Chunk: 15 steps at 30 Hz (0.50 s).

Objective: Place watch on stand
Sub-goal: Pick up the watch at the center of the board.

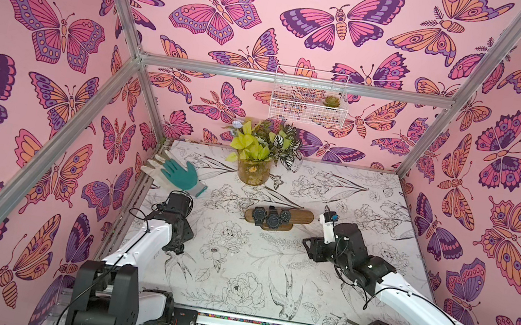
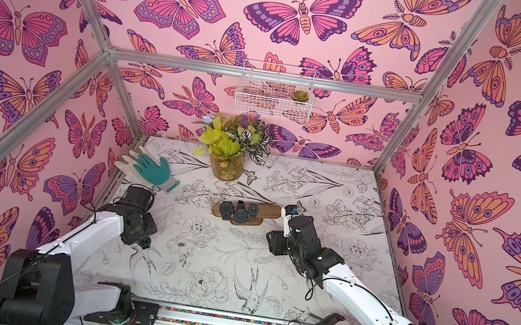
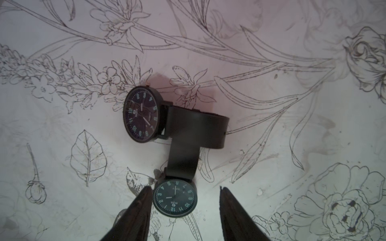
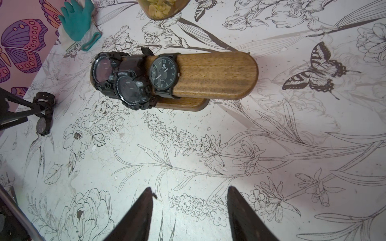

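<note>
Two dark watches lie on the table with their straps overlapping. One watch (image 3: 143, 116) lies further out. The face of the nearer watch (image 3: 175, 198) sits between the fingers of my left gripper (image 3: 184, 189). That gripper is open, with one finger (image 3: 142, 208) against the case and a gap to the other finger. The same watch shows under the left wrist in a top view (image 2: 144, 243). The wooden stand (image 1: 300, 217) (image 2: 267, 210) (image 4: 215, 75) stands mid-table and carries three dark watches (image 4: 130, 91) at its left end. My right gripper (image 4: 190, 189) hangs open over bare table in front of the stand's right end.
A glass pot of plants (image 1: 253, 173) stands behind the stand. A teal and white glove (image 1: 181, 175) lies at the back left by the wall. A white wire basket (image 1: 308, 101) hangs on the back wall. Metal frame posts mark the corners.
</note>
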Each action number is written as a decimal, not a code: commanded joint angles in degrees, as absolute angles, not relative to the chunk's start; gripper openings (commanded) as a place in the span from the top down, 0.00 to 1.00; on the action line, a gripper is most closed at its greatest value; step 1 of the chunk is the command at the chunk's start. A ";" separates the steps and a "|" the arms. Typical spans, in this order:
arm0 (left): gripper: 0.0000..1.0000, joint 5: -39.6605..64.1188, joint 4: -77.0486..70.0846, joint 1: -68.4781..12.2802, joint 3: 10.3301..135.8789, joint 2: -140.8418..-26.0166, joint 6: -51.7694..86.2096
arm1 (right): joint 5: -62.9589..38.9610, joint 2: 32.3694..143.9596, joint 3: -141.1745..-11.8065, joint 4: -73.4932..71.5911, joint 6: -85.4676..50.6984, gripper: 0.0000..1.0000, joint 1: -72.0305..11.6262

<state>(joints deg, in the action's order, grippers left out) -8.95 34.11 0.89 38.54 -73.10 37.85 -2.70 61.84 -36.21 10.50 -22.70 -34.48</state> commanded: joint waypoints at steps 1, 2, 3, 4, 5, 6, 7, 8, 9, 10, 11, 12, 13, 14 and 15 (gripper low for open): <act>0.48 -7.49 32.78 1.72 39.80 -76.27 36.23 | -3.68 61.26 -35.95 10.18 -23.09 0.41 -34.36; 0.49 -7.32 32.63 1.83 39.97 -76.81 36.15 | -3.77 61.26 -35.95 10.28 -23.11 0.41 -34.34; 0.51 -7.30 32.36 1.94 39.96 -77.27 36.19 | -3.87 61.26 -36.00 10.26 -23.16 0.41 -34.37; 0.52 -7.42 31.84 2.06 39.78 -77.56 36.17 | -4.17 61.17 -35.98 10.20 -23.19 0.41 -34.30; 0.52 -7.51 31.50 2.16 39.74 -77.81 36.13 | -4.21 61.09 -35.99 10.26 -23.13 0.41 -34.36; 0.53 -7.41 31.33 2.33 39.81 -78.07 36.09 | -4.26 61.04 -35.98 10.37 -23.20 0.41 -34.37; 0.55 -7.21 31.29 2.55 40.00 -78.43 35.93 | -4.31 61.00 -36.01 10.54 -23.14 0.41 -34.35; 0.56 -7.21 31.29 2.69 40.12 -78.64 35.81 | -4.24 60.83 -35.99 10.68 -23.15 0.41 -34.32; 0.57 -7.44 31.22 2.72 40.17 -78.80 35.82 | -4.17 60.66 -35.93 10.79 -23.20 0.41 -34.36; 0.58 -7.71 31.11 2.89 40.17 -78.83 35.84 | -4.29 60.48 -35.88 10.89 -23.21 0.41 -34.34; 0.58 -7.85 31.04 3.05 40.17 -78.92 35.78 | -4.28 60.31 -35.93 10.99 -23.21 0.41 -34.32; 0.58 -7.97 30.90 3.08 40.18 -78.93 35.61 | -4.22 60.14 -35.82 11.10 -23.23 0.41 -34.36; 0.58 -8.33 30.87 3.08 40.23 -78.93 35.44 | -4.22 60.07 -35.87 11.31 -23.12 0.41 -34.35; 0.58 -8.71 30.96 3.12 40.25 -78.86 35.15 | -4.22 60.03 -35.86 11.47 -23.07 0.41 -34.36; 0.56 -9.37 31.12 3.09 40.31 -78.64 34.97 | -4.20 60.03 -35.90 11.55 -23.08 0.41 -34.37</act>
<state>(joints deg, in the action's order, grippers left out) -7.84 31.29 2.72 39.31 -78.30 36.10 -3.75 60.77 -36.16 10.52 -22.70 -34.48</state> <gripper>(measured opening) 0.434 0.586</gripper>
